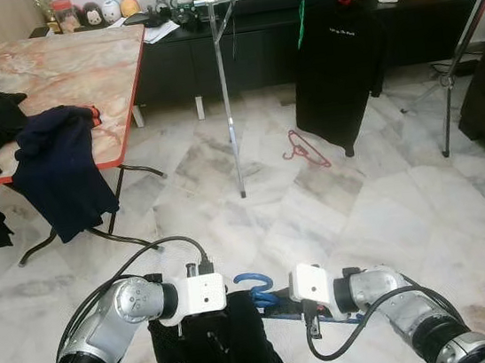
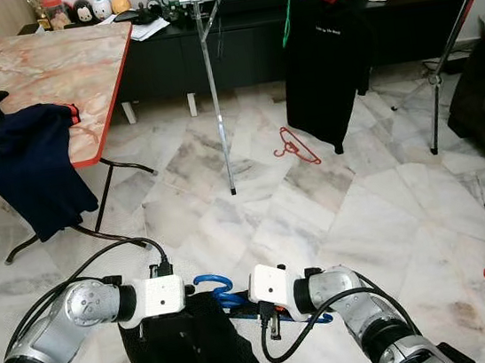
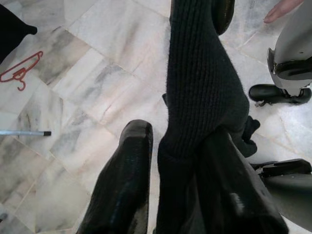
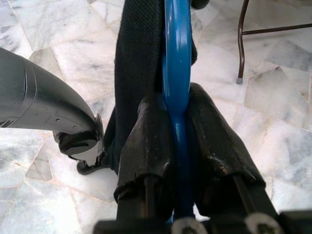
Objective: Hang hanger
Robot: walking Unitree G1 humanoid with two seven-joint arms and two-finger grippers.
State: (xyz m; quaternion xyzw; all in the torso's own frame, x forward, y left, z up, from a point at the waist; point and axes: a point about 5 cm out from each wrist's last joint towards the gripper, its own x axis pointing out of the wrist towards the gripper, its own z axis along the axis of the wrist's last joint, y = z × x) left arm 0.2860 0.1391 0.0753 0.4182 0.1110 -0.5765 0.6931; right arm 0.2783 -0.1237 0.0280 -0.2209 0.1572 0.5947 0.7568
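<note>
Blue hanger [image 4: 176, 73] carrying a black knit garment [image 3: 200, 97], over white, grey-veined, seemingly marble floor [image 1: 363, 210]

floor: marble tiles [image 1: 354, 211] | table [image 1: 58, 71] | TV cabinet [image 1: 252, 46]

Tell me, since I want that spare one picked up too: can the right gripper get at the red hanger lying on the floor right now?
Probably not. The right gripper is shut on the blue hanger carrying a black garment, and the red hanger lies well ahead under the clothes rack, so the robot would need to walk closer.
</note>
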